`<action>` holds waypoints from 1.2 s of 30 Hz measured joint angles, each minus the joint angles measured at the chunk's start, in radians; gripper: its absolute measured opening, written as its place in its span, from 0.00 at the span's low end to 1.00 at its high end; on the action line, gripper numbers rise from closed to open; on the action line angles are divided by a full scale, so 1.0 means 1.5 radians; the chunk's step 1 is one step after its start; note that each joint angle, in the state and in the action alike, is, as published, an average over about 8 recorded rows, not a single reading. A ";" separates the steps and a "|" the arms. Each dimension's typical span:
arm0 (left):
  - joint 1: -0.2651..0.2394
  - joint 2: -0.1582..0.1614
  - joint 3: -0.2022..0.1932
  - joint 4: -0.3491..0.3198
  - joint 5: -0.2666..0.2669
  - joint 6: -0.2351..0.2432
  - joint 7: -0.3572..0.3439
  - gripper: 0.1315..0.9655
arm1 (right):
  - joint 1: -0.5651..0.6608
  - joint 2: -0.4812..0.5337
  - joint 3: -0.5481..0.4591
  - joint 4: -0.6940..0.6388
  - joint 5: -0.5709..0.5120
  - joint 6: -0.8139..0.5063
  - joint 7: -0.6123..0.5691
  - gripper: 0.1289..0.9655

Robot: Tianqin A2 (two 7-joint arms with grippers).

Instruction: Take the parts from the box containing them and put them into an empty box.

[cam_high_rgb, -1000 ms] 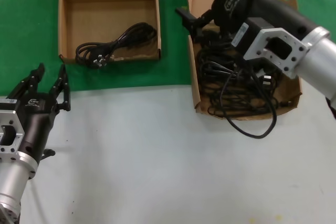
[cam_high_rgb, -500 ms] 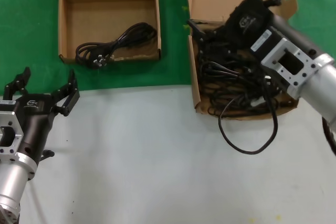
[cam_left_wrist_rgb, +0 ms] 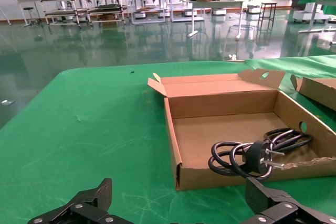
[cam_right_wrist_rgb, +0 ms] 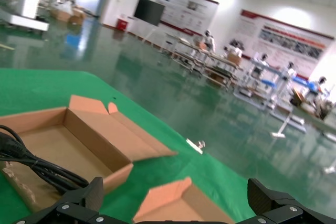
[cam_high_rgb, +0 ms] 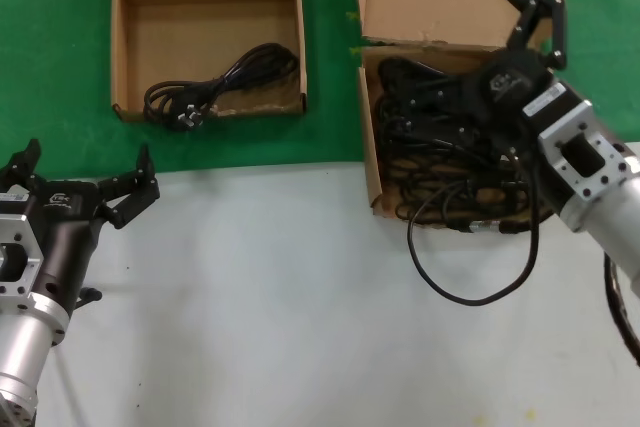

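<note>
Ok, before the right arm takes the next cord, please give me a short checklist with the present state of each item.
1. Right gripper fingers open: ok.
2. Right gripper holds nothing: ok.
3. Right gripper over the cords: ok, it is above them, toward the full box's far side.
4. Single cord picked out: cannot tell, the pile is tangled.
5. Thin cable out of the way: not ok, it loops over the box's near edge onto the table.
6. Left box has room beside its one cord: ok. Left gripper waits open, near it.

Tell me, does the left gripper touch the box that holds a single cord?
Apart. In the head view, the open left gripper sits over the pale table, and a strip of green cloth separates it from that box.
</note>
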 joint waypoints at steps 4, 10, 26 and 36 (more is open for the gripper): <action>0.001 0.000 0.000 0.000 -0.001 -0.001 0.001 0.85 | -0.021 -0.005 0.009 -0.007 0.021 0.016 0.009 1.00; 0.002 0.000 -0.001 0.000 -0.002 -0.002 0.002 0.94 | -0.054 -0.012 0.024 -0.017 0.054 0.039 0.022 1.00; 0.005 0.000 -0.002 0.001 -0.006 -0.006 0.005 1.00 | -0.141 -0.030 0.062 -0.046 0.139 0.103 0.056 1.00; 0.006 0.000 -0.002 0.002 -0.008 -0.008 0.007 1.00 | -0.188 -0.041 0.083 -0.061 0.185 0.137 0.075 1.00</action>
